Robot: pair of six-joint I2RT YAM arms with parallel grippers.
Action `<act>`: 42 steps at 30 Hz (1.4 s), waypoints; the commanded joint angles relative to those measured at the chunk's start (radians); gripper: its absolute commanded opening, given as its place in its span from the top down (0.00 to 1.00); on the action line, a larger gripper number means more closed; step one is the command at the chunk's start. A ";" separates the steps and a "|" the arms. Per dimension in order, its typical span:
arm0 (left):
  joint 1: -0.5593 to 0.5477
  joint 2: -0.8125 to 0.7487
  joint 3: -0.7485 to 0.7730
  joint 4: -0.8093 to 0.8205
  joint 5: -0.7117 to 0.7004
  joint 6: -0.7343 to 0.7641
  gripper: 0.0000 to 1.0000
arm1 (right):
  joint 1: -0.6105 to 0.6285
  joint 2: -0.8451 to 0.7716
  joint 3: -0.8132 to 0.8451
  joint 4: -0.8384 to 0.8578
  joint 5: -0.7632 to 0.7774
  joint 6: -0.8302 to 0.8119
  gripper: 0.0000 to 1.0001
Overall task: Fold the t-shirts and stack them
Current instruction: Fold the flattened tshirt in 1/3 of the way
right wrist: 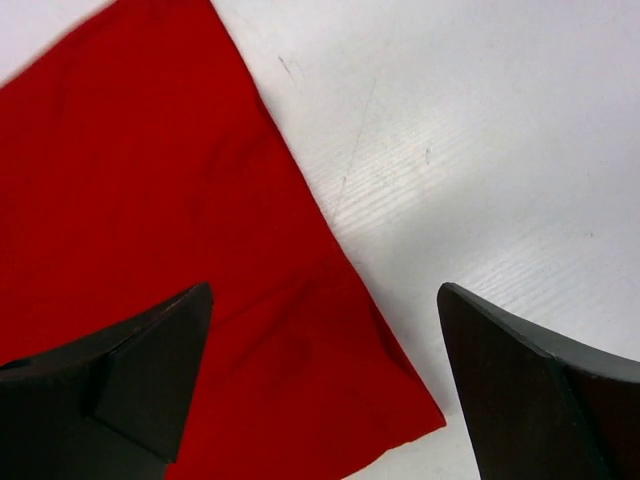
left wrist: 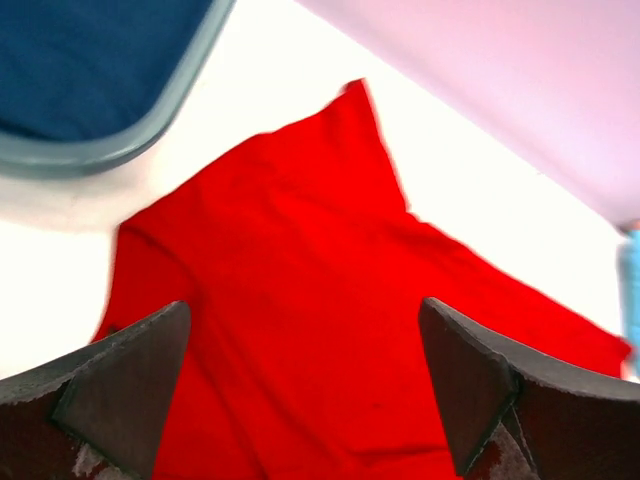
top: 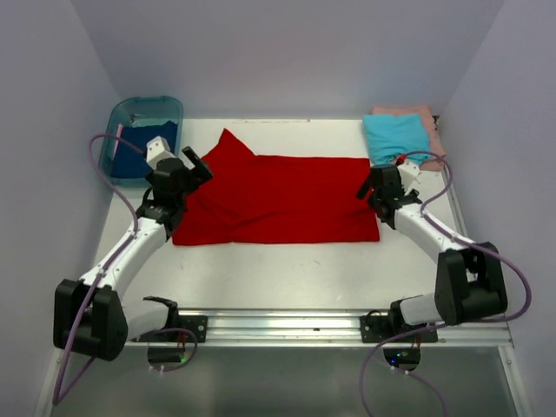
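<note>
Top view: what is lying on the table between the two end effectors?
The red t-shirt, spread out, fills the stretch between the left end effector and the right end effector, as the top external view shows.

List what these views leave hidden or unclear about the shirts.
- Pink t-shirt: top view, mostly under the teal t-shirt; only its far and right edges show.
- Dark blue t-shirt: top view, partly behind the left arm and inside the tub; left wrist view cuts it off.
- Red t-shirt: top view, left end under that arm.
</note>
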 commanded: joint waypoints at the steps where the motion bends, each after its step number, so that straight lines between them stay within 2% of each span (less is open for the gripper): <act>1: 0.001 -0.077 -0.021 0.109 0.110 0.016 0.00 | -0.003 -0.111 -0.036 0.081 0.001 -0.030 0.01; 2: -0.004 -0.085 -0.038 0.092 0.136 0.016 0.00 | -0.003 -0.137 -0.041 0.077 -0.017 -0.041 0.02; 4: -0.007 -0.085 -0.056 0.075 0.222 0.016 0.05 | -0.003 -0.146 -0.053 0.063 -0.095 -0.051 0.12; 6: -0.007 -0.070 -0.094 0.064 0.301 0.016 0.28 | -0.005 -0.152 -0.080 0.078 -0.168 -0.071 0.96; 7: -0.007 -0.065 -0.134 0.070 0.326 0.013 0.39 | -0.003 -0.154 -0.091 0.080 -0.198 -0.061 1.00; 8: -0.007 -0.053 -0.151 0.096 0.332 0.008 0.65 | -0.003 -0.156 -0.103 0.089 -0.267 -0.042 1.00; 10: -0.008 -0.028 -0.173 0.093 0.383 -0.007 0.91 | -0.002 -0.150 -0.142 0.138 -0.364 -0.026 1.00; 11: -0.007 0.002 -0.180 0.080 0.388 -0.011 1.00 | -0.003 -0.140 -0.151 0.159 -0.457 -0.021 1.00; 16: -0.007 0.074 -0.197 0.098 0.441 -0.039 1.00 | 0.026 -0.058 -0.160 0.221 -0.563 -0.013 1.00; 19: -0.007 0.091 -0.200 0.090 0.403 -0.060 1.00 | 0.032 0.005 -0.163 0.297 -0.665 -0.007 1.00; 28: -0.010 0.140 -0.168 -0.020 0.313 -0.116 1.00 | 0.066 0.137 -0.139 0.426 -0.807 0.017 1.00; 33: -0.016 0.142 -0.193 -0.029 0.299 -0.128 1.00 | 0.098 0.205 -0.137 0.696 -1.019 0.102 1.00; 35: -0.017 0.145 -0.208 -0.016 0.303 -0.131 1.00 | 0.110 0.238 -0.133 0.802 -1.117 0.192 1.00; 36: -0.017 0.147 -0.211 -0.011 0.312 -0.134 1.00 | 0.115 0.278 -0.124 0.916 -1.142 0.226 1.00; 37: -0.017 0.147 -0.214 -0.008 0.317 -0.136 1.00 | 0.121 0.286 -0.113 0.943 -1.156 0.247 1.00; 41: -0.024 0.124 -0.217 -0.017 0.320 -0.130 1.00 | 0.217 0.326 0.019 0.850 -1.186 0.185 1.00; 42: -0.024 0.119 -0.219 -0.020 0.313 -0.128 1.00 | 0.242 0.337 0.062 0.747 -1.188 0.156 1.00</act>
